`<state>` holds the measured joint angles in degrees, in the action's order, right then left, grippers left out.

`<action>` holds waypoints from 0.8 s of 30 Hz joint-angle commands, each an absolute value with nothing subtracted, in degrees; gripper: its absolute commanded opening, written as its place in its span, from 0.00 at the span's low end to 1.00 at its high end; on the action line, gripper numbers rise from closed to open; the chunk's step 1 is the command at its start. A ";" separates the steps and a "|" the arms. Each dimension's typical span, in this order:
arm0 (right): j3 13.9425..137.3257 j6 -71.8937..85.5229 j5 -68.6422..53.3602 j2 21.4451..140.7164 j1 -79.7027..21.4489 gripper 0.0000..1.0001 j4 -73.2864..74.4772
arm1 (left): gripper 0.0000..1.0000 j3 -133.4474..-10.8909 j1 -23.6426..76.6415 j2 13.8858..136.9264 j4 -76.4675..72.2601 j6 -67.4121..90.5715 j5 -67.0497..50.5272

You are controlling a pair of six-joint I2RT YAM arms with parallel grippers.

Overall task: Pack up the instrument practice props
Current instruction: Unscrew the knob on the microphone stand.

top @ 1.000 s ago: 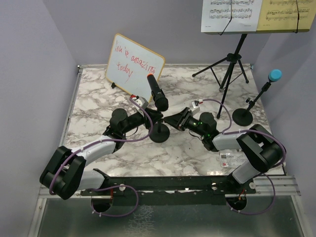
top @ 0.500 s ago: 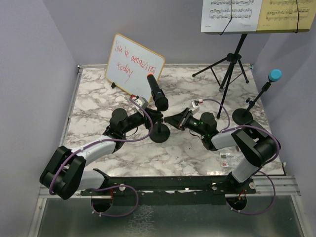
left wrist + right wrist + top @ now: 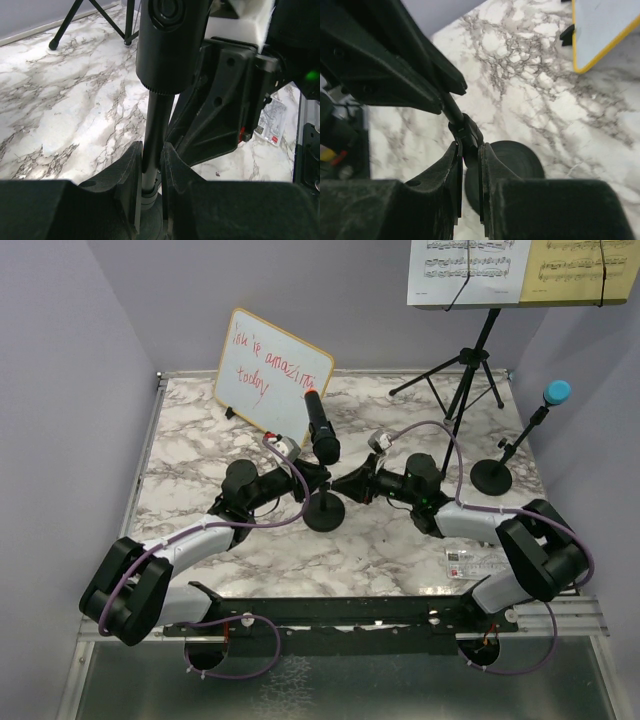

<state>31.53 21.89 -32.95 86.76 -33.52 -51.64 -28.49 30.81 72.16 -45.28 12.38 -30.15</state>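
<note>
A black microphone stands tilted in a small black round-based holder at the table's middle. My left gripper is shut on the holder's thin stem from the left; the microphone's butt looms above it. My right gripper is shut on the same stem at its lower joint from the right, above the round base. A blue microphone stands in a second holder at the right. White sheet music and yellow sheet music rest on the tripod music desk.
A wood-framed whiteboard with red writing leans at the back left, just behind the black microphone. A clear plastic bag of small parts lies near the front right edge. The tripod's legs spread over the back right of the marble top.
My right wrist has swung left and its gripper has closed on the holder's stem. The black microphone now stands slightly more upright. The left arm has held still.
</note>
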 commanded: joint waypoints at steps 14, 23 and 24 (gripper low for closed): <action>32.31 -74.81 -6.51 84.35 -44.93 0.01 -34.15 | 0.00 -29.64 31.46 71.79 -44.21 13.97 -32.97; 26.93 -93.98 6.17 91.20 -48.67 0.04 -57.93 | 0.00 -29.71 31.46 72.16 -44.21 13.89 -32.72; 26.79 -92.40 5.57 90.72 -48.72 0.08 -57.92 | 0.00 -29.71 31.46 72.19 -44.21 13.89 -32.72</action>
